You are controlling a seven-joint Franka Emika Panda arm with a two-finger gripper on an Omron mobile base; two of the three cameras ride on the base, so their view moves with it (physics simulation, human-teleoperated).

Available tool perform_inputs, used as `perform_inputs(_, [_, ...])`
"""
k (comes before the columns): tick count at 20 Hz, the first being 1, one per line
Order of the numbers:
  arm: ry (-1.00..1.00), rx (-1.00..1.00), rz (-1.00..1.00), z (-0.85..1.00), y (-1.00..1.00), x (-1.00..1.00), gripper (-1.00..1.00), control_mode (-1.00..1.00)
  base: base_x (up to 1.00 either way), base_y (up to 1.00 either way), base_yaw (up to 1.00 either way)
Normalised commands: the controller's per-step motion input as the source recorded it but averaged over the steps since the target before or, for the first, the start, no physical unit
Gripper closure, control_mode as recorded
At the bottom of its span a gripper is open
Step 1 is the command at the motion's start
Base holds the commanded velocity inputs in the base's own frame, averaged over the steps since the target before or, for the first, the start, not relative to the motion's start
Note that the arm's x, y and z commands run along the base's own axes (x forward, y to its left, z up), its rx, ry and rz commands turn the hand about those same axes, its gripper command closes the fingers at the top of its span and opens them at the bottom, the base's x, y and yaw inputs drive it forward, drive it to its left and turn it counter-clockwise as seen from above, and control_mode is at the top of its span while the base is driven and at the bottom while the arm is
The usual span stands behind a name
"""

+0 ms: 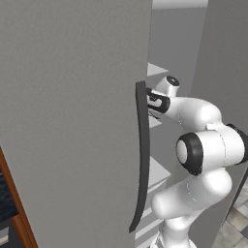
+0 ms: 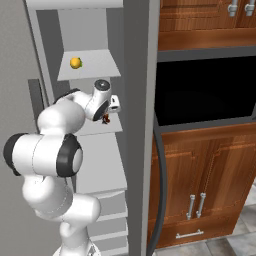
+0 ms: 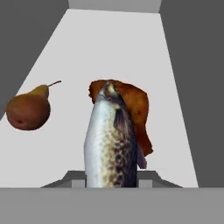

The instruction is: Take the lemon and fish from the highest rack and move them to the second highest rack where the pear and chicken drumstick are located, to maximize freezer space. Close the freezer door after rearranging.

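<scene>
1. My gripper was clamped tight on the fish, reaching in over the second rack.
2. The fish hung above the drumstick, with the pear apart to one side.
3. I judged it best to lower it onto bare rack between them before letting go.
4. The lemon sat on the top rack; the freezer door stood open.

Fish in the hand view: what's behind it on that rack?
Behind the fish, held by the shut gripper, lies the chicken drumstick, its left part covered by the fish. The pear sits apart, off to one side.
</scene>
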Motion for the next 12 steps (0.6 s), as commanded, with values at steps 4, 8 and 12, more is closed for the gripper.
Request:
perform_inputs(4, [0.01,0.00,0.00,-0.23,0.16,0.39,1.00,-1.00,0.00,0.00,0.00])
perform_inputs(8, [0.00,0.00,0.00,-0.26,0.18,0.36,1.00,-1.00,0.00,0.00,0.00])
perform_inputs(12, [0.00,0.00,0.00,-0.25,0.25,0.24,1.00,-1.00,0.00,0.00,0.00])
